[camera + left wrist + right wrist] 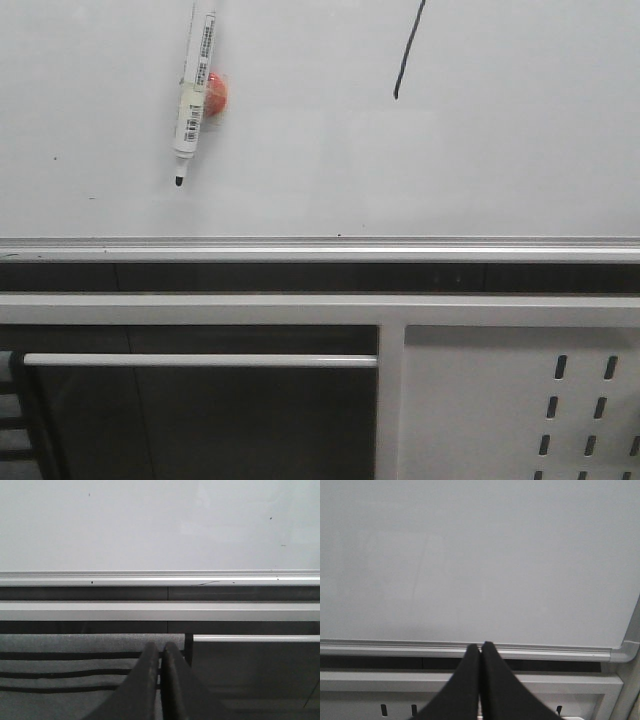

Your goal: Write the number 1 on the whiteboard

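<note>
Thin black slanted stroke of the number 1 (408,50) stands on the glossy white whiteboard (500,170); white marker pen (193,95) lies uncapped, well left of it. My left gripper (160,652) and right gripper (480,651): jaws closed, empty, short of the board's rail. Writing looks finished; nothing left but parking.

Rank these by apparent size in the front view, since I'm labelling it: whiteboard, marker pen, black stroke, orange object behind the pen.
1. whiteboard
2. marker pen
3. number 1, its top cut off by the frame, so its rank against the pen is unsure
4. orange object
</note>
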Robot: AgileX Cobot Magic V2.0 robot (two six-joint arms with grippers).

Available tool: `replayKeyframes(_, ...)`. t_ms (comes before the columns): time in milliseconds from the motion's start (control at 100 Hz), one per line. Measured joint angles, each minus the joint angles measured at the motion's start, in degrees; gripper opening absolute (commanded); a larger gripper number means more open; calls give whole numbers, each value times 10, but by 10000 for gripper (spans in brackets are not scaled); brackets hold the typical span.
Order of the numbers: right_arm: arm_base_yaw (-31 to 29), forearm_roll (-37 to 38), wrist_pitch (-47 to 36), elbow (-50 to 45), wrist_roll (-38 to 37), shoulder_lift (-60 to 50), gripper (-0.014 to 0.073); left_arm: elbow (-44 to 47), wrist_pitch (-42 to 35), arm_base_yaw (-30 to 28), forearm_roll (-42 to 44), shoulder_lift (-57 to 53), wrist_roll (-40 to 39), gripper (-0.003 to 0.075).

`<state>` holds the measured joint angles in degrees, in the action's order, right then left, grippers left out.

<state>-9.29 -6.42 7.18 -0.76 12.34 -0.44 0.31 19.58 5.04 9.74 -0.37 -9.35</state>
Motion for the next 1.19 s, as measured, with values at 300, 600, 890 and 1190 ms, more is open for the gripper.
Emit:
replayKeyframes(300, 0, 40, 102, 0, -1, 0, -61, 0, 0, 0, 0, 0, 0, -18)
replayKeyframes(600, 0, 41, 121, 0, -14, 0, -61, 0, 0, 0, 0, 0, 0, -18)
replayKeyframes(890, 0, 41, 121, 0, -15, 0, -61, 0, 0, 0, 0, 0, 0, -18)
replayKeyframes(1190, 0, 41, 121, 0, -15, 0, -61, 0, 0, 0, 0, 0, 0, -18)
